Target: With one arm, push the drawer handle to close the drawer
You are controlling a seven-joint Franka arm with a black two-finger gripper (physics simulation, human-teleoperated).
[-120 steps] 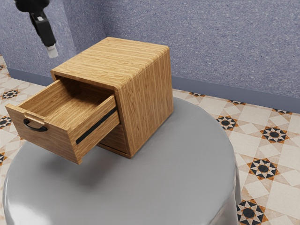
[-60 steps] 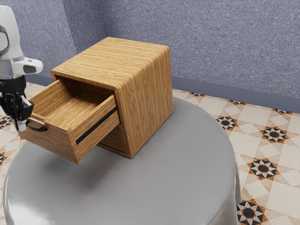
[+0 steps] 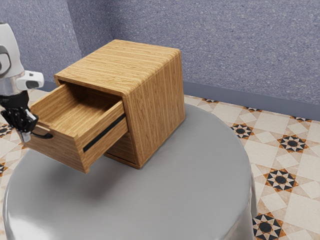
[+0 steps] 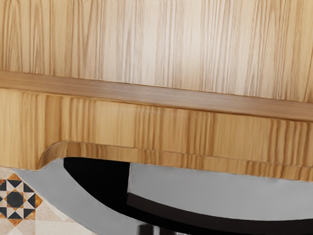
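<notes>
Across the lower frame I have the round, glossy grey worktop. At left, the black hand is at the curved black handle; whether it's spread or pressed together I can't tell. The light-brown wooden drawer juts well out, so most of the closing remains; a slanted push might bind it inside the boxy wooden cabinet. Behind stands a speckled blue-grey wall.

Round grey table, shiny top, cover draping over edge, wooden cabinet standing upright on it
</notes>
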